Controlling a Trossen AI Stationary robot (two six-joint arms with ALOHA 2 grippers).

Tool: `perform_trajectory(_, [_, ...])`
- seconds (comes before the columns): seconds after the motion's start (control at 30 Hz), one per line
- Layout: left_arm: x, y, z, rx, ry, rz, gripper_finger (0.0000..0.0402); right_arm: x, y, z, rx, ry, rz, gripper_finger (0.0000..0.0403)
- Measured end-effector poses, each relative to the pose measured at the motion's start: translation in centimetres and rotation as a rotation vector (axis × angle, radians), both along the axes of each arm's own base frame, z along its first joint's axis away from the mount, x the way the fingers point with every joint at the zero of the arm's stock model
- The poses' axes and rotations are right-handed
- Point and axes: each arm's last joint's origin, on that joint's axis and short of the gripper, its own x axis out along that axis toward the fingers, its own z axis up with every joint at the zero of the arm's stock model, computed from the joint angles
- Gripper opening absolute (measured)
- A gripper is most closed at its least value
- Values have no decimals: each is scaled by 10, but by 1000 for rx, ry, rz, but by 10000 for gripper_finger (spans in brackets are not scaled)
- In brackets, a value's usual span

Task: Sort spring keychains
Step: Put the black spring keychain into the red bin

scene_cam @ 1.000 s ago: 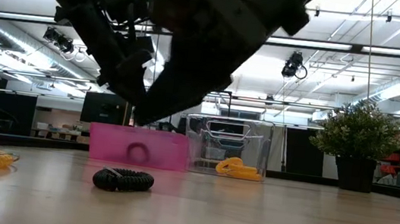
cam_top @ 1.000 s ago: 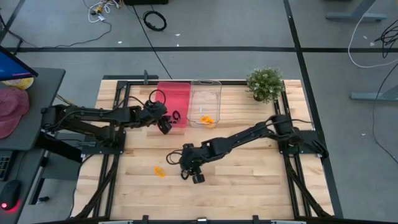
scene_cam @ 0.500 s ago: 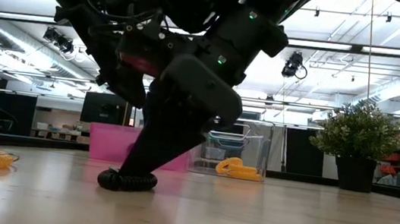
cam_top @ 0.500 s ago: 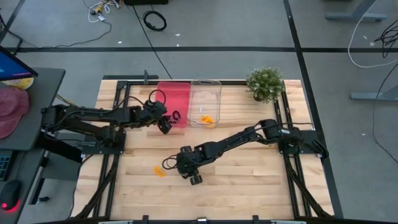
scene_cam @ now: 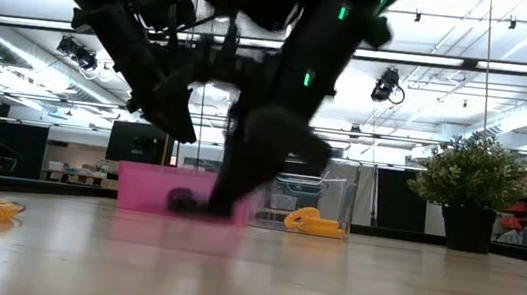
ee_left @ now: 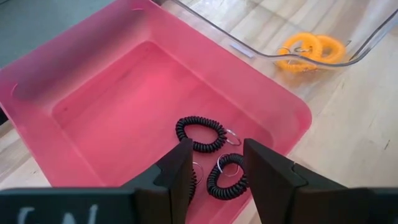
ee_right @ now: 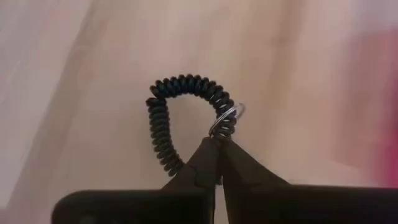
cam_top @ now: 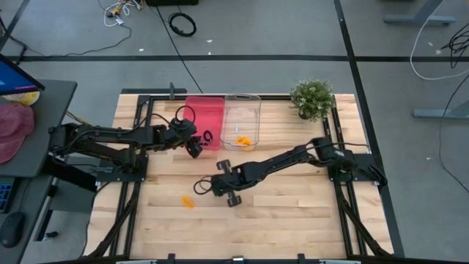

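Right tool [ee_right: 217, 144] pinches shut on black keychain [ee_right: 180, 118] near its metal ring, lifted just above desk [cam_top: 293, 205]. Grip is thin at the tips, so coil may slip out or swing before reaching pink bin [cam_top: 205, 116]. Left tool [ee_left: 214, 165] hangs open over that bin.

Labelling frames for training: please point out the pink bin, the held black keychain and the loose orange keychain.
pink bin [ee_left: 273, 102]: left wrist view, rim.
black keychain [ee_right: 163, 124]: right wrist view, coil.
orange keychain [cam_top: 187, 201]: high view, middle.
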Motion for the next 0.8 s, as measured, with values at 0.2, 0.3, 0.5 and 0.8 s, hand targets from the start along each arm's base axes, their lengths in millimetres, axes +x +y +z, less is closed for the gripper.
perform_trajectory(0.2, [4, -7, 4, -24, -60, -43, 147, -20, 12, 53, -295, -114, -129, 4])
perform_trajectory(0.3, [11, -14, 10, -44, -146, -113, 147, -31, 22, 77, -460, -205, -202, 2])
perform_trajectory(0.5, [21, -31, 28, -55, -340, -295, 147, -55, 42, 108, -725, -314, -298, 1])
perform_trajectory(0.8, [16, -60, 51, 53, -456, -522, 154, -76, 50, 123, -891, -398, -416, 0])
